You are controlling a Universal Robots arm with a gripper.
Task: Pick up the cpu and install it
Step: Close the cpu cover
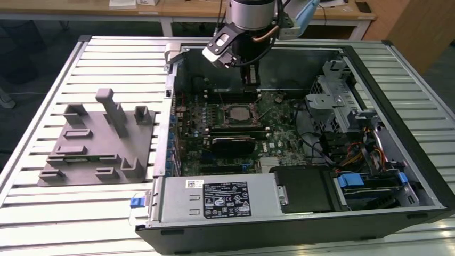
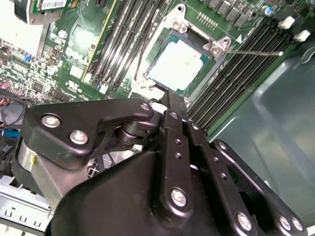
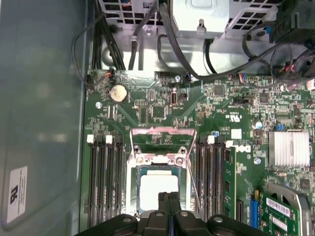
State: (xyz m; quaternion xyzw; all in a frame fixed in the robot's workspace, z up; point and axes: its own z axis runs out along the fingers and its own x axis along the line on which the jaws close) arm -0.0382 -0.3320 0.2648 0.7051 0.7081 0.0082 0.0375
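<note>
The cpu (image 3: 158, 186), a silvery-white square with a green rim, lies flat in the open socket on the green motherboard (image 3: 162, 113). It shows in both wrist views (image 2: 177, 64). The socket's metal load plate (image 3: 162, 138) is flipped up, and its thin lever (image 2: 256, 51) sticks out to the side. My gripper (image 3: 168, 196) hangs just above the chip's near edge, its two narrow black fingers pressed together with nothing between them (image 2: 175, 99). In the exterior view the gripper (image 1: 249, 81) hovers inside the open computer case, over the socket (image 1: 238, 113).
Memory slots (image 3: 106, 177) flank the socket. A finned heatsink (image 3: 289, 147), a coin cell (image 3: 118, 92) and black cables (image 3: 197, 64) sit nearby. The case walls (image 1: 170, 90), power supply (image 1: 220, 197) and drive cage (image 1: 341, 101) hem in the board. A grey fixture (image 1: 99, 144) lies at the exterior view's left.
</note>
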